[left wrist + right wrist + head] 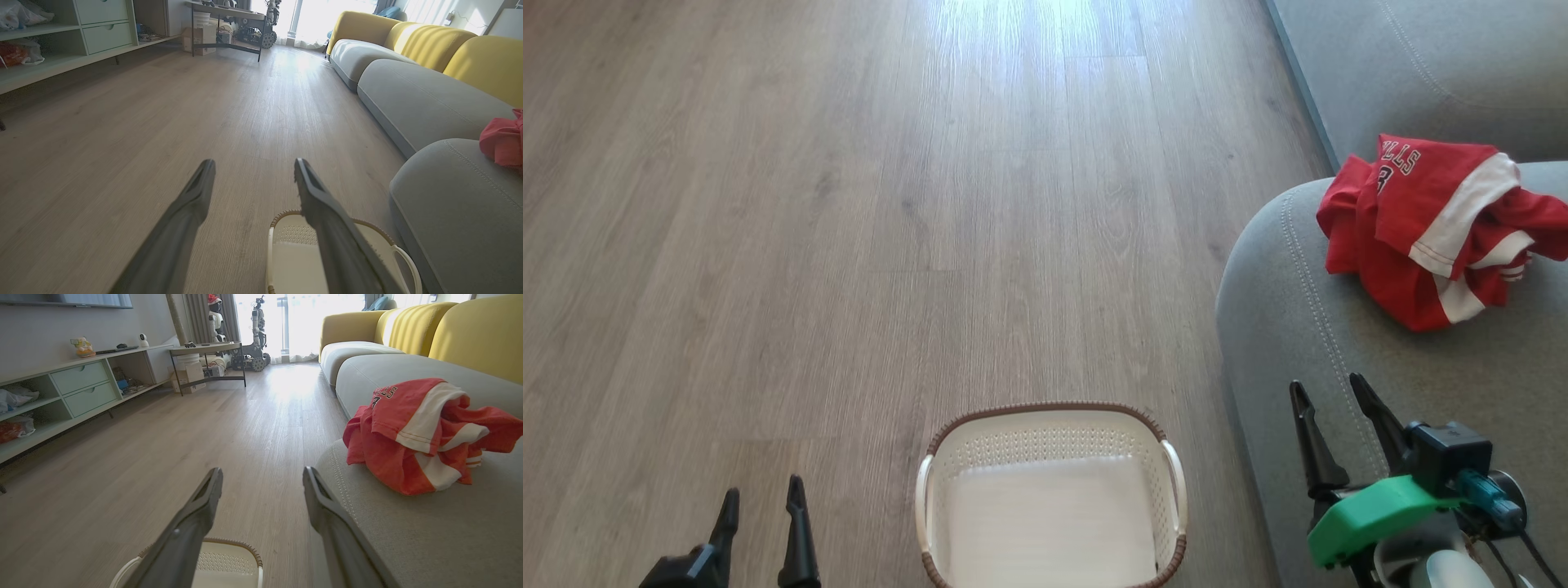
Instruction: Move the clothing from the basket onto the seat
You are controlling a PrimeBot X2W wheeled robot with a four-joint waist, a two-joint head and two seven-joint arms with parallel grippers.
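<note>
The red and white clothing (1429, 233) lies crumpled on the grey seat (1298, 327) at the right, seen too as clothing (421, 433) on the seat (408, 531) and as clothing (504, 141) at the seat's (449, 204) far side. The cream basket (1049, 433) with a brown rim stands on the floor at bottom centre, nothing inside it; the basket (294, 245) and basket (229, 563) show its perforated wall. My left gripper (761, 494) is open over the floor, left of the basket. My right gripper (1331, 392) is open above the seat's front, apart from the clothing.
Wooden floor (890, 204) stretches ahead. A second grey cushion (1421, 65) and yellow backrests (478, 335) run along the right. A low pale-green cabinet (77, 388) lines the left wall, with a small table (208, 351) and another robot (257, 330) by the window.
</note>
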